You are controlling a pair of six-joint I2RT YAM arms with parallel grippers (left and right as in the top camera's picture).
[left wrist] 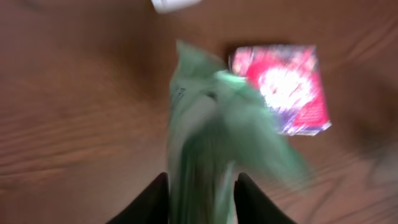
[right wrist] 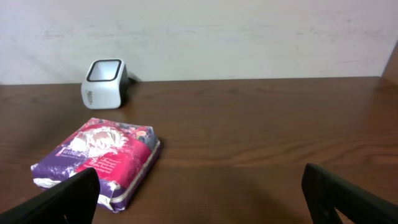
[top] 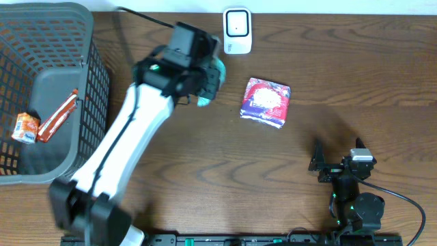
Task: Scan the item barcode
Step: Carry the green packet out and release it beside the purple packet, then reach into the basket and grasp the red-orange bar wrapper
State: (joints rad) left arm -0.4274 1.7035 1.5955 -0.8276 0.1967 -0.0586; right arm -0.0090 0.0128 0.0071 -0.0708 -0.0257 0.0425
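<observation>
- While blur smeared the left wrist view, one green packet (left wrist: 205, 124) stood between the left gripper's (left wrist: 202, 179) fingers, near the one scanner (top: 237, 30); they held it above the table.
- One red pouch (top: 266, 102) lay on the table (top: 225, 164).
- One basket (top: 99, 89), cut off at the edge, held two snacks.
- The right gripper (right wrist: 200, 171) gaped wide, empty.

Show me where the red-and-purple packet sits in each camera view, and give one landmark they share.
Overhead: the red-and-purple packet lies right of centre, below and right of the white scanner.
Left wrist: upper right, blurred, beyond the green packet.
Right wrist: lower left, in front of the scanner.
Shared landmark: the white scanner; the left wrist view shows only a white sliver at the top edge.
</observation>
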